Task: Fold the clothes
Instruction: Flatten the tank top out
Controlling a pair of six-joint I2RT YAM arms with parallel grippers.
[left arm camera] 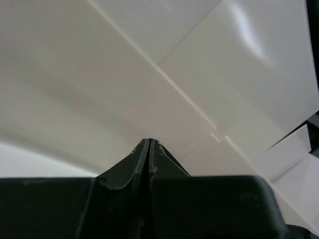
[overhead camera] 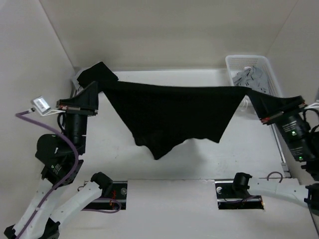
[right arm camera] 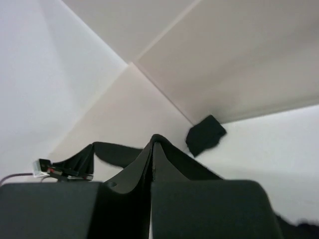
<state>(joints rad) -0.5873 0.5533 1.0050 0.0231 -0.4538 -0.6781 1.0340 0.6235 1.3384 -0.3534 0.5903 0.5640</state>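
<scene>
**Grippers hold the garment taut by thin pinches**

From above, the left gripper [overhead camera: 97, 92] and right gripper [overhead camera: 256, 104] each clamp an upper corner of the black garment [overhead camera: 174, 114]. It is stretched between them above the table [overhead camera: 164, 199].

In the left wrist view, the jaws are pressed together on little cloth. Further spreading would likely pull it free.

The right wrist view shows the same slim bite. A slip there would collapse the spread.

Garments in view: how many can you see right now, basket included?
2. The black garment hangs stretched between the left gripper and right gripper; a grey garment lies bundled in the white basket at the back right. More may be hidden beneath it.
</scene>
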